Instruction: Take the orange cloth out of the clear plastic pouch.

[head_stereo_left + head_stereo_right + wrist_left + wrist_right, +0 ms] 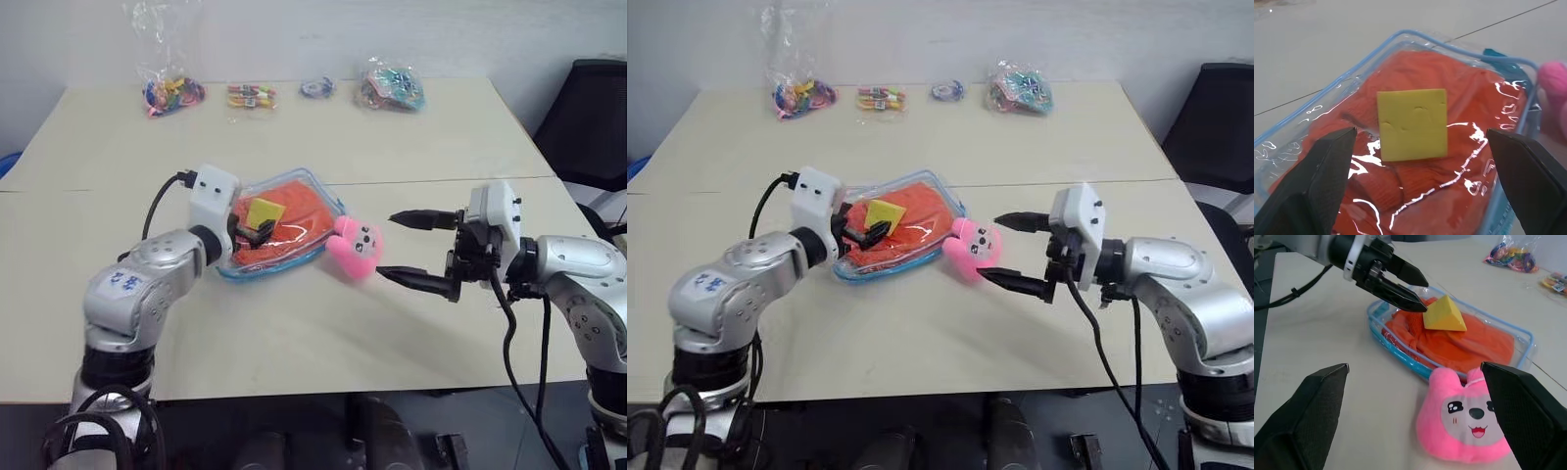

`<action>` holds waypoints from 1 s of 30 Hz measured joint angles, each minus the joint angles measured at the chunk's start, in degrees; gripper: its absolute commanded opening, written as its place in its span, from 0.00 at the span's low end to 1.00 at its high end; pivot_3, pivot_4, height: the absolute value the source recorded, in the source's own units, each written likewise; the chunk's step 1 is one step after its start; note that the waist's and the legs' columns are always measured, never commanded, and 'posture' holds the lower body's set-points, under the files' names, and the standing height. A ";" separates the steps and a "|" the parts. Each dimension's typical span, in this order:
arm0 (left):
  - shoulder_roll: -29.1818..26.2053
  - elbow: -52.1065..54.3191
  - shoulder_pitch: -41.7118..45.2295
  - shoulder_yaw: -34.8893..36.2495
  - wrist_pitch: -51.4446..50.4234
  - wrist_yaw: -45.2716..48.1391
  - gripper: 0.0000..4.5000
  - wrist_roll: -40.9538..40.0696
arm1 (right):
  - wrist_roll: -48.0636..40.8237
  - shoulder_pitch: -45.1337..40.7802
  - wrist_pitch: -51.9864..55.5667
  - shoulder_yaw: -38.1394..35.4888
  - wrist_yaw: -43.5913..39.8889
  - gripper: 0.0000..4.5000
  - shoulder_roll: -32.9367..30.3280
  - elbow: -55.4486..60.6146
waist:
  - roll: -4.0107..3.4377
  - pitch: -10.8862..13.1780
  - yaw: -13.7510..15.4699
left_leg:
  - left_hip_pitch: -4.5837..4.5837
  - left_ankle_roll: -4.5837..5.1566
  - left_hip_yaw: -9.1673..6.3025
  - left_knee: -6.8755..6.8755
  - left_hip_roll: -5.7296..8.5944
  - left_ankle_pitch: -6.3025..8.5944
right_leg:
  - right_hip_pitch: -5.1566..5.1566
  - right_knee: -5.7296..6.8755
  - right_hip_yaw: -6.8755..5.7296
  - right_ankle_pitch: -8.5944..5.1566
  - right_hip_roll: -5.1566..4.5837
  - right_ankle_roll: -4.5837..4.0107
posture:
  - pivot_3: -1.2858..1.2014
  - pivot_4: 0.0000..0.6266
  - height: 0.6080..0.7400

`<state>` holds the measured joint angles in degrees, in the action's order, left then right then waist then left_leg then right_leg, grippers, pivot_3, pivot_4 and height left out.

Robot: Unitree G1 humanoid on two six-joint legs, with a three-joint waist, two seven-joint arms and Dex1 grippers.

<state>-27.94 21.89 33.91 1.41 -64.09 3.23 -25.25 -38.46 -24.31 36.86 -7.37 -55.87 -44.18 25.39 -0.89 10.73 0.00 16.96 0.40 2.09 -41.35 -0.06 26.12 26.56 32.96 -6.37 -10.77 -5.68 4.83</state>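
Observation:
The clear plastic pouch (328,199) with light blue trim lies flat mid-table, and the wrinkled orange cloth (299,208) is inside it. My left gripper (252,231) is open at the pouch's left end, its black fingers (1327,161) spread either side of the plastic, just over it. In the right wrist view the same left gripper (1422,296) points at the pouch (1529,339) and the cloth (1474,346). My right gripper (386,245) is open to the right of the pouch, pointing left, and holds nothing.
A small yellow square (265,211) rests on the pouch near my left fingertips. A pink plush toy (355,247) lies against the pouch's right end, between it and my right gripper. Small bags of colourful trinkets (171,93) (390,86) line the far edge. A black chair (588,117) stands at the right.

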 measured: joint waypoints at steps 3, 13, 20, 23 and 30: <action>1.21 -3.06 2.24 -2.69 2.48 1.45 1.00 1.76 | -1.18 -0.05 0.76 -0.04 0.78 1.00 -0.01 0.53 | 0.00 0.00 0.18 | 0.00 0.01 -0.02 -0.03 0.02 0.00 | 0.00 -0.02 0.00 0.01 -0.02 0.01 | 0.52 0.24 1.00; 5.14 -14.92 5.68 -5.32 6.09 2.78 1.00 8.30 | -2.53 -0.07 0.89 -0.05 2.99 1.00 -0.02 1.22 | 0.01 0.01 0.38 | 0.04 0.03 -0.02 -0.05 0.02 -0.02 | 0.01 -0.04 -0.01 0.03 -0.02 0.05 | 0.52 0.24 1.00; 7.08 -16.43 6.25 -5.80 9.03 4.48 0.65 10.54 | -2.57 -1.09 0.87 -0.04 3.73 1.00 -0.02 1.21 | 0.01 0.01 0.74 | 0.04 0.03 -0.01 -0.06 0.02 -0.02 | 0.00 -0.04 0.00 0.03 -0.03 0.06 | 0.52 0.24 1.00; 7.59 -16.42 6.25 -5.76 9.03 4.43 0.48 11.20 | -2.58 -1.45 0.86 -0.03 3.77 1.00 -0.02 1.18 | 0.01 0.01 0.91 | 0.04 0.03 -0.01 -0.07 0.02 -0.02 | 0.01 -0.04 0.00 0.03 -0.03 0.06 | 0.52 0.24 1.00; 6.12 -15.17 4.89 -1.69 7.73 3.12 0.43 12.80 | -2.59 -2.71 0.86 0.33 3.50 1.00 -0.01 0.97 | 0.01 0.01 1.10 | 0.04 0.03 -0.01 -0.08 0.01 -0.02 | 0.02 -0.03 0.00 0.04 -0.02 0.06 | 0.52 0.24 1.00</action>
<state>-21.82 6.72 38.79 -0.29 -56.37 6.34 -12.45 -41.04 -27.02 37.71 -7.04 -52.37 -44.19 26.37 -0.88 10.74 1.10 17.00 0.43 2.08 -41.43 -0.05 26.10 26.58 32.93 -6.37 -10.73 -5.70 4.89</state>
